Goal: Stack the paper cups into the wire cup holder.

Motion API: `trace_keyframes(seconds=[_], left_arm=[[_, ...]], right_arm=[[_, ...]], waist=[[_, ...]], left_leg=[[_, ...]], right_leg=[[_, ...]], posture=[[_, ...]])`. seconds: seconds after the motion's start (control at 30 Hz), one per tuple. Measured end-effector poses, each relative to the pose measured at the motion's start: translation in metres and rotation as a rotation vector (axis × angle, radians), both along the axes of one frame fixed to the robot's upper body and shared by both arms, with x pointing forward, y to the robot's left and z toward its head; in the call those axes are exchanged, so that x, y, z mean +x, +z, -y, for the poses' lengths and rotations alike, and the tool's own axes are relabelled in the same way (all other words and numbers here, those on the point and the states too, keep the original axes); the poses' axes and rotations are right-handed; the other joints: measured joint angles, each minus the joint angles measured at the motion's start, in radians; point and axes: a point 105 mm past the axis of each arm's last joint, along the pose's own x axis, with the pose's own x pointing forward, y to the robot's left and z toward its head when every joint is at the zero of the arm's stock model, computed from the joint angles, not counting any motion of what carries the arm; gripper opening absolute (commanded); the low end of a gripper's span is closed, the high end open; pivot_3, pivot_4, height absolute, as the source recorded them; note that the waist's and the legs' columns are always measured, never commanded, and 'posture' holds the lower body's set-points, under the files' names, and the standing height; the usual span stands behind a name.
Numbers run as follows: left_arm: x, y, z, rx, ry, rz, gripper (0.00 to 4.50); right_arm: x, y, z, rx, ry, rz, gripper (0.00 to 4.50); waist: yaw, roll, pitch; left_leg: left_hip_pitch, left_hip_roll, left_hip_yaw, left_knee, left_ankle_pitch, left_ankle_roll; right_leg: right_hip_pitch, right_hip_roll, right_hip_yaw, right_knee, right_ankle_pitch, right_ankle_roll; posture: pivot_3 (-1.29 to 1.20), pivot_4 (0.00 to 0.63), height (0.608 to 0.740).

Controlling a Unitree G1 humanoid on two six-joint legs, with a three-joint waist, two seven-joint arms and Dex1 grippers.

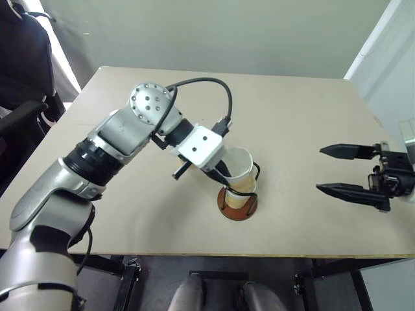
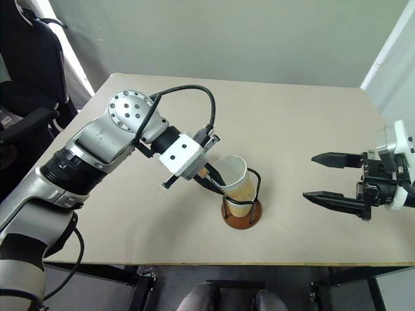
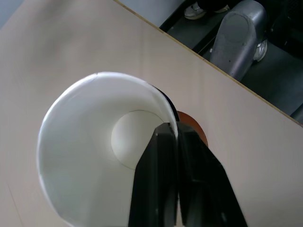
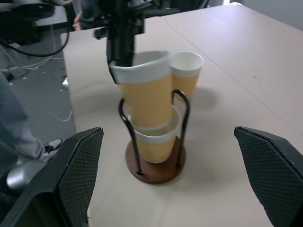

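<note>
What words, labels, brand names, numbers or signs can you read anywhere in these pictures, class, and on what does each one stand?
None can be read.
The paper cups are plain tan-orange and white, with no print.
The wire cup holder and the table bear no label.
The left tool and right tool show no marking.

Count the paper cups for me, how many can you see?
3. One sits low in the holder: bottom cup. The top cup is nested in it, pinched by the left gripper. A third cup stands behind on the table.
</note>
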Motion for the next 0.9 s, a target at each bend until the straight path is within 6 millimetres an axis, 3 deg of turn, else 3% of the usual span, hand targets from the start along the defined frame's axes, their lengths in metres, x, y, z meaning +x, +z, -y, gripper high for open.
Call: trace_keyframes(seconds=[0.2, 0.3, 0.4, 0.47, 0.53, 0.63, 0.73, 0.9], left_arm=[[0.0, -0.001, 0.003, -0.001, -0.005, -0.006, 3.52], [0.002, 0.003, 0.015, -0.053, -0.029, 0.018, 4.39], [0.006, 0.018, 0.027, -0.166, -0.039, 0.051, 4.39], [0.015, 0.036, 0.024, -0.253, 0.023, 0.064, 4.39], [0.024, 0.058, 0.009, -0.311, 0.103, 0.082, 4.39], [0.036, 0.082, -0.032, -0.348, 0.269, 0.112, 4.39], [0.047, 0.075, -0.067, -0.343, 0.412, 0.055, 4.39], [0.075, 0.031, -0.094, -0.31, 0.604, -0.069, 4.39]], right_arm=[[-0.003, 0.005, 0.0, 0.017, 0.01, 0.013, 4.5], [-0.003, 0.005, 0.0, 0.017, 0.009, 0.011, 4.5], [-0.003, 0.005, 0.0, 0.017, 0.008, 0.013, 4.5], [-0.003, 0.005, 0.0, 0.017, 0.008, 0.016, 4.5], [-0.002, 0.005, 0.0, 0.019, 0.008, 0.018, 4.5], [-0.001, 0.005, 0.001, 0.022, 0.004, 0.018, 4.5], [0.0, 0.004, 0.001, 0.022, 0.006, 0.015, 4.5], [0.005, 0.0, -0.002, 0.014, 0.028, 0.003, 4.5]], waist=[[0.0, 0.0, 0.0], [0.004, 0.0, 0.0], [0.004, 0.0, 0.0], [0.004, 0.0, 0.0], [-0.003, 0.0, 0.0], [-0.014, 0.003, -0.001], [-0.016, 0.007, -0.003], [0.001, 0.007, -0.003]], left_leg=[[0.0, 0.0, 0.0, 0.0, 0.0, 0.0], [0.0, 0.0, 0.0, 0.001, 0.0, 0.0], [0.0, 0.0, 0.001, 0.001, 0.0, 0.0], [-0.001, 0.0, 0.002, 0.001, 0.0, 0.0], [0.0, 0.0, 0.003, 0.0, 0.0, 0.001], [0.001, 0.0, 0.004, -0.002, 0.0, 0.0], [0.001, 0.0, 0.004, -0.002, 0.0, 0.0], [-0.001, -0.001, 0.004, 0.001, 0.0, 0.004]], right_leg=[[0.0, 0.0, 0.0, 0.0, 0.0, 0.0], [0.0, 0.0, 0.0, 0.0, 0.0, 0.001], [0.0, 0.0, 0.001, 0.0, 0.001, 0.001], [-0.001, 0.0, 0.001, 0.0, 0.001, 0.002], [-0.001, 0.0, 0.003, 0.0, 0.001, 0.002], [-0.002, 0.0, 0.004, -0.001, 0.001, 0.002], [-0.002, 0.0, 0.006, -0.001, 0.0, 0.003], [-0.003, 0.0, 0.01, -0.001, 0.002, 0.005]], posture=[[0.0, 0.15, 0.74], [0.0, 0.15, 0.74], [0.0, 0.15, 0.74], [0.0, 0.15, 0.74], [0.0, 0.15, 0.74], [0.0, 0.15, 0.74], [0.0, 0.15, 0.74], [0.0, 0.15, 0.74]])
